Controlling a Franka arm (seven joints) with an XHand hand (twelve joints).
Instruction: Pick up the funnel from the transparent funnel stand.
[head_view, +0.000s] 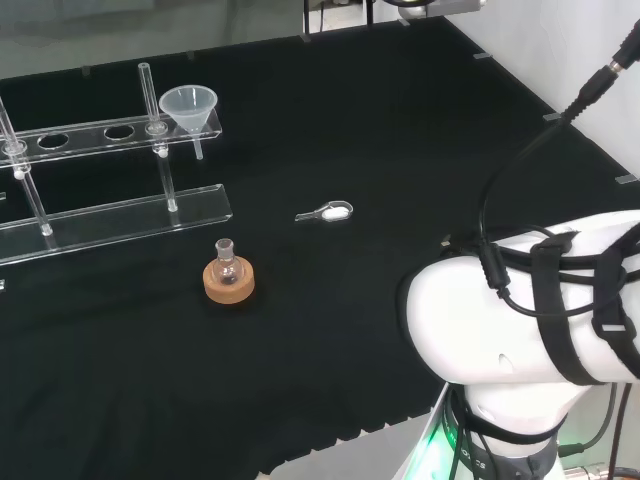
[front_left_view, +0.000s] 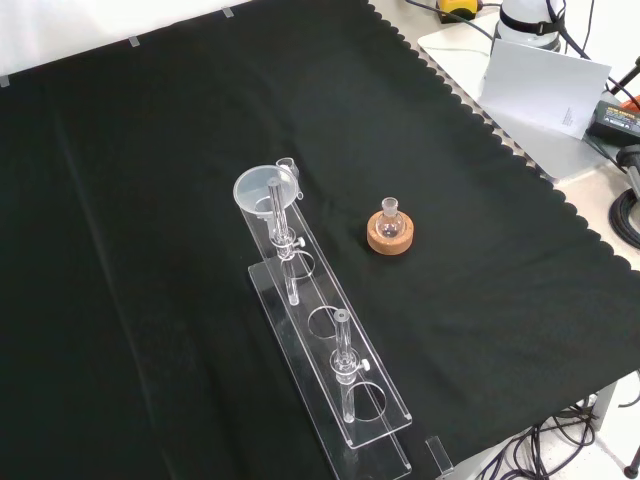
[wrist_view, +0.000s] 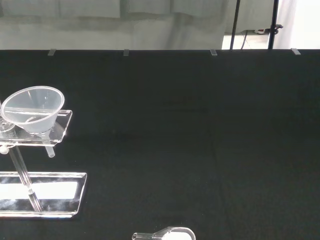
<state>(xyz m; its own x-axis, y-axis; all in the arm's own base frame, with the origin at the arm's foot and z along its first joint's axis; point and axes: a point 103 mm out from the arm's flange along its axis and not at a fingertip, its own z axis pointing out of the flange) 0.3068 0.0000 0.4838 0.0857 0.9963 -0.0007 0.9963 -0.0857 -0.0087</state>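
A clear plastic funnel sits in the end hole of the transparent funnel stand, at the stand's right end in the head view. In the front view the funnel is at the stand's far end, above the stand's base. The wrist view has the funnel resting in the stand's top bar, its stem hanging below. The arm's white links fill the right of the head view.
A small round glass flask on a cork ring stands in front of the stand in the head view; it is right of the stand in the front view. A small clear scoop lies mid-cloth. The stand's other holes hold nothing.
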